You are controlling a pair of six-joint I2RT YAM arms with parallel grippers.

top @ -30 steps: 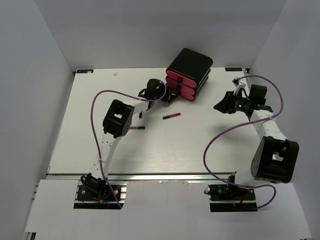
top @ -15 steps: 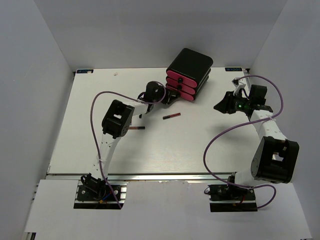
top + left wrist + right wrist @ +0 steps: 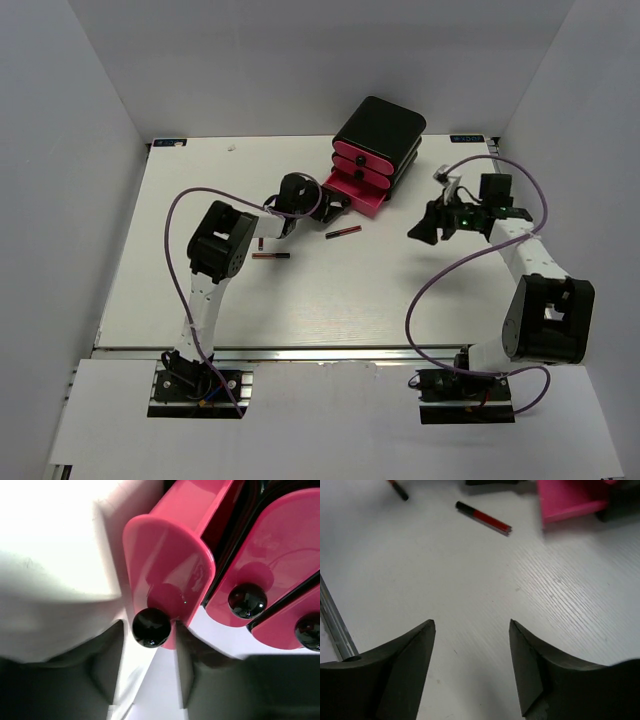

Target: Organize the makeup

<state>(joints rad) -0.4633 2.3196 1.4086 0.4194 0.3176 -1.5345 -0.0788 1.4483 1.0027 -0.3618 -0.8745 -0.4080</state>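
While the left hand [image 3: 148, 630] sits slightly apart around the drawer knob [image 3: 151, 626], the right hand [image 3: 472, 630] gapes empty

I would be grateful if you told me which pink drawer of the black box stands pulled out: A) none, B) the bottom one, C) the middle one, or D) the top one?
B: in the top view the bottom drawer juts out of the black box toward the left gripper, while the two drawers above it sit flush. The left wrist view shows its black knob at that gripper's fingertips.
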